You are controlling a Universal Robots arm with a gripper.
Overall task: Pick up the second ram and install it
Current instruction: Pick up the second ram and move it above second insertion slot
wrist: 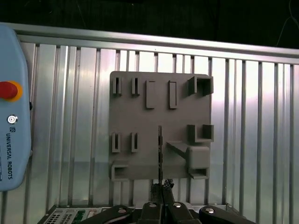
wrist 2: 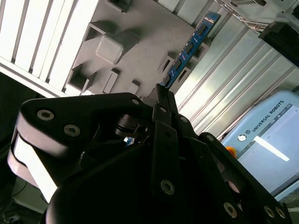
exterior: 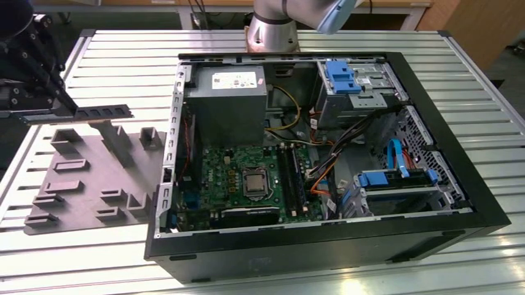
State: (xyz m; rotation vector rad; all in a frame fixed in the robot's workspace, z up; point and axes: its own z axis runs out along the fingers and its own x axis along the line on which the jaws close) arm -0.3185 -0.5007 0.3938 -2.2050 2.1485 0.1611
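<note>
The second ram (exterior: pixel 102 112), a thin dark stick, hangs level over the far end of the grey tray (exterior: pixel 82 184) at the exterior view's left. My gripper (exterior: pixel 67 112) is shut on the middle of it. In the second wrist view the ram (wrist 2: pixel 189 46) looks blue and sticks out from the closed fingertips (wrist 2: pixel 163 95) above the tray (wrist 2: pixel 140 42). The first wrist view has the ram (wrist: pixel 160 149) edge-on, a thin line over the tray (wrist: pixel 140 116), held by the gripper (wrist: pixel 162 189). The green motherboard (exterior: pixel 238 178) with its long black slots (exterior: pixel 291 178) lies in the open case.
The open black computer case (exterior: pixel 459 184) takes up the middle of the slatted table, with a grey power supply (exterior: pixel 225 98), blue drive brackets (exterior: pixel 385 178) and loose cables. The arm's base (exterior: pixel 271 31) stands behind it. A teach pendant (wrist: pixel 9 116) lies beside the tray.
</note>
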